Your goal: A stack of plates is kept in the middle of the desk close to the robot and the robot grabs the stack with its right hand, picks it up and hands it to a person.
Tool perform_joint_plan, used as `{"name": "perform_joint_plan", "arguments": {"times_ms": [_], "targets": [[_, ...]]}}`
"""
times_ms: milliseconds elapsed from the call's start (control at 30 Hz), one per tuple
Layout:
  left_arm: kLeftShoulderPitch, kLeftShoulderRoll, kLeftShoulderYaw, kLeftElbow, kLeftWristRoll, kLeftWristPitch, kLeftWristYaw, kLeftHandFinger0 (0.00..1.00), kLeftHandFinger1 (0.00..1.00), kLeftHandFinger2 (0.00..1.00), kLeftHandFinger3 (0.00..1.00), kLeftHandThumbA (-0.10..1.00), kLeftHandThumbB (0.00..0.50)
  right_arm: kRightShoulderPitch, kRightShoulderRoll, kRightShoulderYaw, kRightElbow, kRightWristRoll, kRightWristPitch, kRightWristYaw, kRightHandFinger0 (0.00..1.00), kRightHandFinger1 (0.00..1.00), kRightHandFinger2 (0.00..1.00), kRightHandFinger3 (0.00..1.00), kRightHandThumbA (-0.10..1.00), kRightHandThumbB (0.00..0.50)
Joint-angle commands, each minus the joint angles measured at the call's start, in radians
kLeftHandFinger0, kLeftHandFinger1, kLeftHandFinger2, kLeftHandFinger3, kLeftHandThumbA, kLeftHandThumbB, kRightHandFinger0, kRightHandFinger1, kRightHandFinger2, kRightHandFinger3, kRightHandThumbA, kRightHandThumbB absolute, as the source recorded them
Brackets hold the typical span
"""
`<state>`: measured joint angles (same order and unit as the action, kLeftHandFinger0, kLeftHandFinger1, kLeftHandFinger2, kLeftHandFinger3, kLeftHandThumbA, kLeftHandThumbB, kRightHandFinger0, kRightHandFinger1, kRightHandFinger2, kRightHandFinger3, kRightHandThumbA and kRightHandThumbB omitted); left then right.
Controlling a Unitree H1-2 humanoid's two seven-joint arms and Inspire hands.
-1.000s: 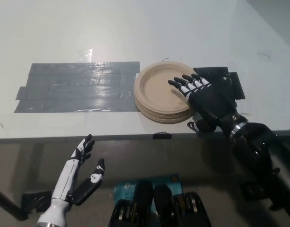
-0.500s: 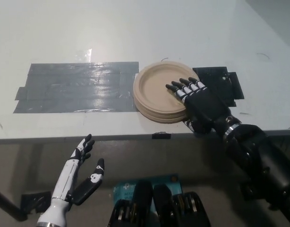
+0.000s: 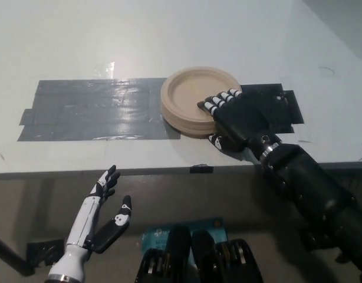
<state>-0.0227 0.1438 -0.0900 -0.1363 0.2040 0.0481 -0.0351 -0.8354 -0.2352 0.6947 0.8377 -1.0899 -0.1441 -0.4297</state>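
Right, I'm watching the right hand (image 3: 231,118) gripping the plates (image 3: 196,100) at their near right edge: fingers (image 3: 219,101) are lying over the rim onto the top plate, thumb is tucking in at the stack's side by the worktop, so it's closed on the stack. Whether the stack is clear of the surface or still sitting on it, I can't tell from up here. The tan plates are sitting over the middle of the white worktop (image 3: 169,35), close to the near edge, overlapping the right end of the long grey tape (image 3: 92,109) and touching the black tape patch (image 3: 275,103) on the right. My left hand (image 3: 104,215) is hanging below the worktop edge at lower left, fingers spread, holding nothing.
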Motion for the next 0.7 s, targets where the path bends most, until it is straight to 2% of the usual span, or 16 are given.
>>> {"name": "perform_joint_plan", "arguments": {"times_ms": [0,100,133,167,233,300,333,367,400,467,500,533,600,667], "targets": [[-0.024,0.005,0.006,-0.027,0.0,-0.021,-0.003,1.0,1.0,1.0,1.0,0.46,0.0,-0.024,0.005,0.055,0.104,-0.08,-0.001,-0.295,0.0,0.0,0.3,0.28,-0.1,0.296],[-0.021,0.007,0.005,-0.027,0.001,-0.024,-0.004,1.0,1.0,1.0,1.0,0.47,0.0,-0.023,-0.002,0.057,0.096,-0.078,-0.017,-0.373,0.0,0.0,0.16,0.23,-0.1,0.3],[-0.02,0.008,0.004,-0.026,0.003,-0.026,-0.004,1.0,1.0,1.0,1.0,0.47,0.0,-0.022,-0.004,0.057,0.093,-0.076,-0.022,-0.387,0.0,0.0,0.15,0.23,-0.1,0.302],[-0.019,0.007,0.003,-0.032,0.004,-0.017,-0.005,1.0,1.0,1.0,1.0,0.48,0.0,-0.024,-0.01,0.048,0.082,-0.069,-0.035,-0.421,0.0,0.0,0.15,0.16,-0.1,0.317],[-0.023,0.008,0.004,-0.034,0.003,-0.012,-0.006,1.0,1.0,1.0,1.0,0.48,0.0,-0.032,-0.019,0.037,0.067,-0.059,-0.051,-0.462,0.0,0.0,0.15,0.12,-0.1,0.312],[-0.025,0.007,0.006,-0.033,-0.002,-0.008,-0.007,1.0,1.0,1.0,1.0,0.47,0.0,-0.036,-0.038,0.023,0.018,-0.059,-0.051,-0.484,0.0,0.0,0.23,0.07,-0.1,0.287],[-0.026,0.007,0.007,-0.033,-0.004,-0.007,-0.008,1.0,1.0,1.0,1.0,0.46,0.0,-0.036,-0.046,0.017,-0.006,-0.059,-0.051,-0.488,0.0,0.0,0.35,0.07,-0.1,0.281],[-0.026,0.007,0.007,-0.031,-0.005,-0.009,-0.008,1.0,1.0,1.0,1.0,0.46,0.0,-0.035,-0.056,0.006,-0.041,-0.055,-0.054,-0.488,0.0,0.0,0.42,0.07,-0.1,0.283],[-0.027,0.007,0.006,-0.03,-0.005,-0.011,-0.008,1.0,1.0,1.0,1.0,0.46,0.0,-0.034,-0.062,-0.002,-0.067,-0.05,-0.056,-0.485,0.0,0.0,0.45,0.08,-0.1,0.287],[-0.029,0.009,0.007,-0.027,-0.004,-0.011,-0.008,1.0,1.0,1.0,1.0,0.46,0.0,-0.038,-0.075,-0.025,-0.124,-0.042,-0.067,-0.507,0.0,0.0,0.43,0.11,-0.1,0.285],[-0.029,0.01,0.007,-0.027,-0.003,-0.012,-0.008,1.0,1.0,1.0,1.0,0.46,0.0,-0.037,-0.081,-0.033,-0.15,-0.04,-0.072,-0.513,0.0,0.0,0.44,0.22,-0.1,0.279],[-0.027,0.009,0.006,-0.028,0.0,-0.014,-0.006,1.0,1.0,1.0,1.0,0.46,0.0,-0.034,-0.093,-0.046,-0.207,-0.04,-0.07,-0.501,0.0,0.0,0.46,0.37,-0.1,0.275],[-0.027,0.009,0.003,-0.026,0.004,-0.021,-0.004,1.0,1.0,1.0,1.0,0.46,0.0,-0.027,-0.107,-0.066,-0.283,-0.041,-0.066,-0.478,0.0,0.0,0.49,0.54,-0.1,0.278],[-0.026,0.013,0.002,-0.021,0.008,-0.027,-0.005,0.99,1.0,1.0,1.0,0.47,0.0,-0.017,-0.117,-0.086,-0.365,-0.044,-0.063,-0.452,0.0,0.0,0.53,0.59,-0.1,0.283]]}}
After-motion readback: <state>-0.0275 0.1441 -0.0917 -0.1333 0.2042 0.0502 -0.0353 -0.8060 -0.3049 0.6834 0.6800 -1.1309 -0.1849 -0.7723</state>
